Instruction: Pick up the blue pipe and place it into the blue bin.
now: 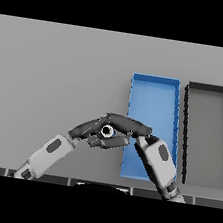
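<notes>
Grey table [59,65]: we see a blue bin [154,94] beside a black bin [206,133]. Right hand [126,124] and left hand [88,129] meet at the blue bin's left edge; the left hand's fingers pinch a pipe.

Both hands, left hand [88,129] and right hand [126,124], together beside blue bin [157,82], black bin [211,89] alongside.

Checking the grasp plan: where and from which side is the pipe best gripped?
Across its round outer wall, from the right, the blue bin side. The pipe shows its open end upward, apparently upright; the left hand pinches it so. The left hand blocks the left.
</notes>
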`<state>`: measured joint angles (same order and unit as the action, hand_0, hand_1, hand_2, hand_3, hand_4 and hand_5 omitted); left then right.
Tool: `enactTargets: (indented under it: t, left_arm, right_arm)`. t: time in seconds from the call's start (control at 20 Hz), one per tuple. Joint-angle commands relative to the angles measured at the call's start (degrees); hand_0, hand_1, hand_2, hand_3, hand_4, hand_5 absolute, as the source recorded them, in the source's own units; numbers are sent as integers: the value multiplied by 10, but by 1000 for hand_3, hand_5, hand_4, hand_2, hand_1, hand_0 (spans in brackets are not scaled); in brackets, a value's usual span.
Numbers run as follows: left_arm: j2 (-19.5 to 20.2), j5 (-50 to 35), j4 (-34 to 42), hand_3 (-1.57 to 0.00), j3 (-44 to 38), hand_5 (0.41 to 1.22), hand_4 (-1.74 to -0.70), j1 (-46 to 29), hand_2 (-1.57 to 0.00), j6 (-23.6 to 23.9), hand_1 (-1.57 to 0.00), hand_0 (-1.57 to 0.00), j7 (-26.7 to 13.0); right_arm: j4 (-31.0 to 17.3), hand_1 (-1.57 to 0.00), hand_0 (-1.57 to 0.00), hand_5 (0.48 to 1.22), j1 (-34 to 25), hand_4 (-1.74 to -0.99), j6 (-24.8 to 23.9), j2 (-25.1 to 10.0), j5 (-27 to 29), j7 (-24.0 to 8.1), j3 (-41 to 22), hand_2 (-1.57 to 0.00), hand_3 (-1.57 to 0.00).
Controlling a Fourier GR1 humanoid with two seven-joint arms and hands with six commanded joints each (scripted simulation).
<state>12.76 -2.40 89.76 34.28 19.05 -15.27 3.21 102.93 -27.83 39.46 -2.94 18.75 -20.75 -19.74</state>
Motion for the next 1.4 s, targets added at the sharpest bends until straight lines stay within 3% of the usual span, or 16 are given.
enactTargets:
  t: [0.0, 0.15, 0.4, 0.6, 0.7, 0.9, 1.0, 1.15, 1.35]
  left_arm:
    - [3, 1, -9, -44, -5, 794, -854, 8, -109, -1, -107, -131, -4]
    - [-1, 2, -14, -22, -4, 689, -828, 2, -55, 2, -54, -66, 2]
    - [-8, -20, -13, -7, -13, 612, -873, -9, -17, 12, -17, -21, -60]
    - [-5, -8, 3, -2, -3, 555, -876, -25, -7, 19, -6, -8, -61]
    - [-1, -13, 2, -1, -6, 535, -870, -21, -4, 16, -4, -5, -66]
    - [1, -16, -2, 0, -7, 509, -865, -24, -1, 12, -1, -1, -79]
    - [1, -15, -4, 0, -9, 498, -863, -21, 0, 13, 0, -1, -71]
    - [3, -18, 12, 1, -4, 485, -868, -25, 0, 9, 0, 0, -71]
    - [8, -14, 17, 1, -4, 484, -856, -32, 1, 15, 1, 1, -76]
  right_arm:
    - [1, -1568, -1568, 1217, 1, -1484, 0, 6, 0, -2, -1, -1568, -1567]
    - [8, -1570, -1570, 1219, 20, -1485, 1, 10, -20, 14, 1, -1570, -1569]
    - [8, -1571, -1571, 1220, 7, -1491, -7, 27, -11, 0, 11, -1571, -1570]
    - [-2, -1571, -1571, 1221, -12, -1492, -43, 36, 136, -86, 34, -1571, -1571]
    - [4, -1571, -1571, 1221, -48, -1494, -88, 27, 211, -137, 49, -1571, -1571]
    - [5, -1571, -1571, 1221, -130, -1492, -168, -23, 280, -140, 59, -1571, -1571]
    - [7, -1571, -1571, 1221, -170, -1494, -178, -44, 300, -133, 77, -1571, -1571]
    - [-58, -1571, -1571, 1221, -257, -1496, -173, -72, 294, -96, 127, -1571, -1571]
    - [-132, -1571, -1571, 1221, -308, -1498, -214, -99, 233, -61, 178, -1571, -1571]
